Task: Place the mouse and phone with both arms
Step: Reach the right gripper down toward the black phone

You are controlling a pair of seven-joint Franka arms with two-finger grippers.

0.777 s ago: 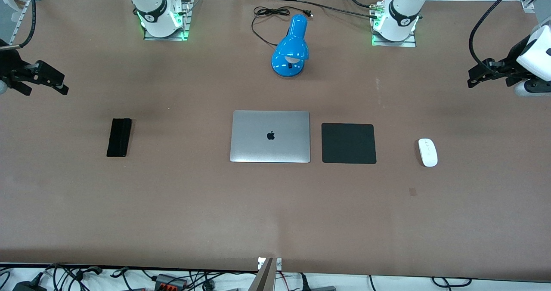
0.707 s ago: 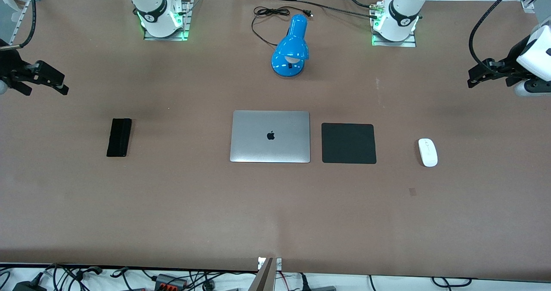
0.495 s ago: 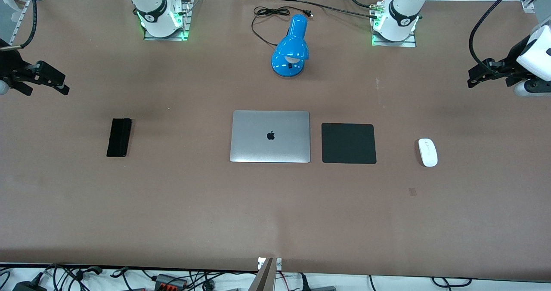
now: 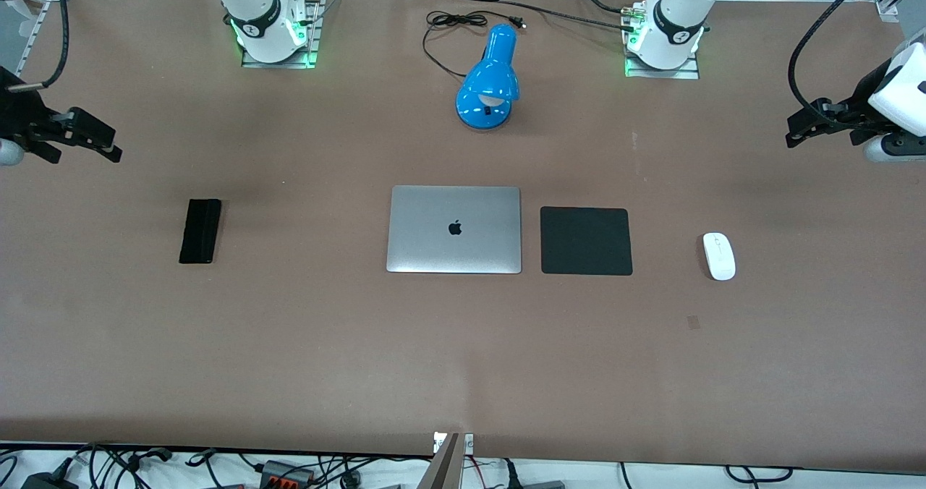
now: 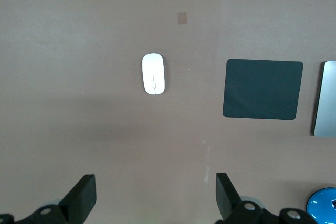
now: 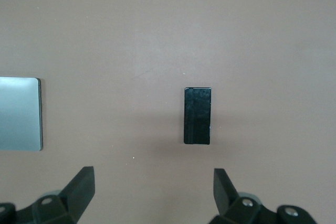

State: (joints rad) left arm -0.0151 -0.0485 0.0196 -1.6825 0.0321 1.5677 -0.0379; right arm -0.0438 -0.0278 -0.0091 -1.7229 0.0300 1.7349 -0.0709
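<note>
While both arms hang high at the table's two ends, I see plenty of bare brown table (image 4: 463, 359) around everything — the whole strip nearest the front camera carries nothing but a small dark patch (image 4: 694, 321) on the surface.

Right gripper (image 4: 101, 145) is over the right arm's end of the table, fingers (image 6: 79, 190) spread wide, holding nothing. Left gripper (image 4: 796, 133) is over the left arm's end, also wide and empty.

One phone (image 4: 200, 231) lies flat toward the right arm's end, well apart from the laptop (image 4: 454, 229). One mouse (image 4: 719, 256) sits toward the left arm's end, near but clear of the black mat (image 4: 586, 241). Mat lies just beside the laptop, a narrow gap between them.

Laptop is shut — an apple logo (image 4: 455, 227) on the lid, the only marking I can read. One blue lamp (image 4: 490, 82) stands between the two bases, its black cord (image 4: 452, 30) looped by the table's edge there.
</note>
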